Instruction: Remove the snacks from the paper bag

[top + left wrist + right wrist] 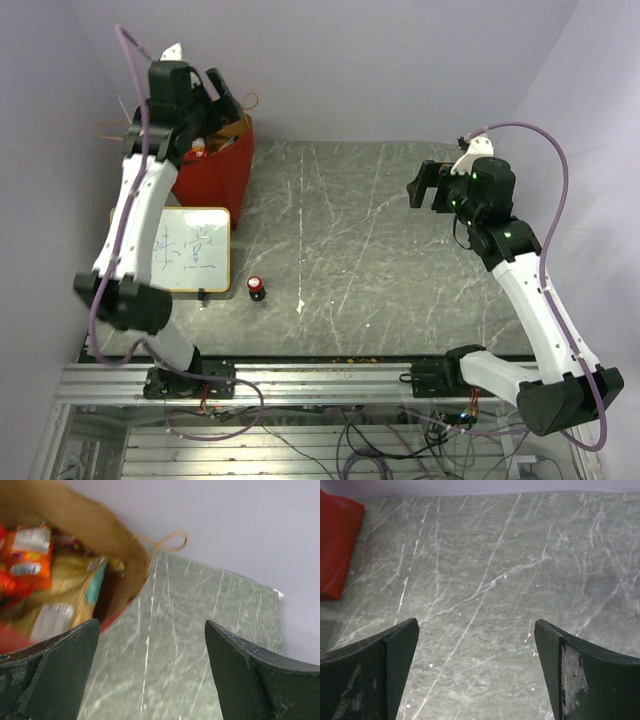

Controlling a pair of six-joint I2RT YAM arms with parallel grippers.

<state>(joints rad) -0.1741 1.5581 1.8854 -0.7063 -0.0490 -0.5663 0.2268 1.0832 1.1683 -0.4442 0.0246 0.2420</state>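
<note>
The red paper bag [215, 172] stands at the table's back left corner; the right wrist view catches its red side [335, 545]. In the left wrist view its brown kraft inside [100, 525] holds the snacks: an orange packet [27, 560] and a tan and teal packet [65, 595], both blurred. A cord handle [165, 542] hangs over the rim. My left gripper [151, 625] hovers open just over the bag's right rim [222, 98], with nothing between its fingers. My right gripper [425, 185] stands open over bare table at the right, far from the bag [476, 622].
A white board with writing [190, 250] lies in front of the bag. A small red-and-black cylinder [257, 288] stands just right of the board. Grey marbled tabletop [400, 260] spreads between the arms. Walls close in behind and to the left of the bag.
</note>
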